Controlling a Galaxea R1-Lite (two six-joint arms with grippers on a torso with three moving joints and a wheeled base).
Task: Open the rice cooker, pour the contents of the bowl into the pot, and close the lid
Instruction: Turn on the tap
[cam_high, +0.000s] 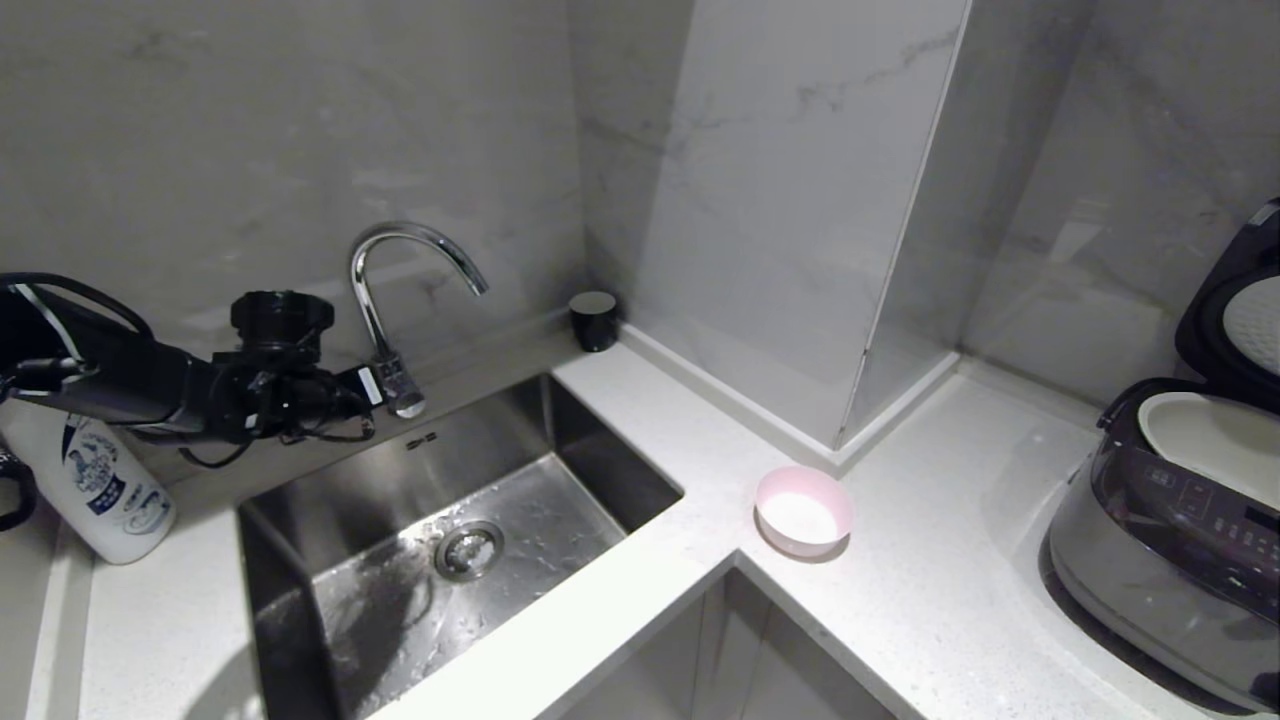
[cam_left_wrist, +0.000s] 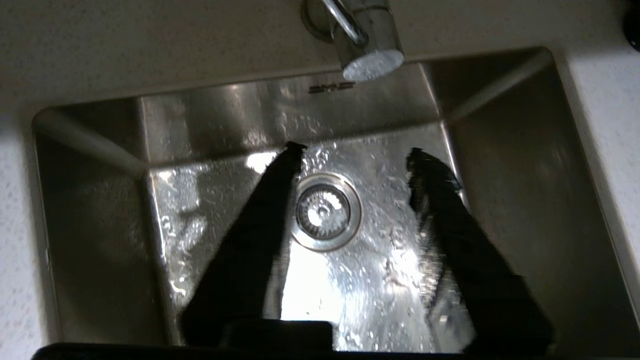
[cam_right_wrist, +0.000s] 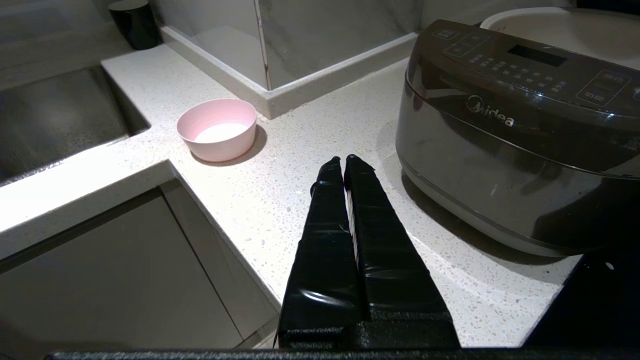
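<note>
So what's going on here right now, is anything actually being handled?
Nothing is held. The rice cooker stands at the right with its lid up and the white pot exposed. The pink bowl sits untouched on the counter beside the sink. The left tool is open over the sink drain; the right tool is shut, held back in front of the counter.
</note>
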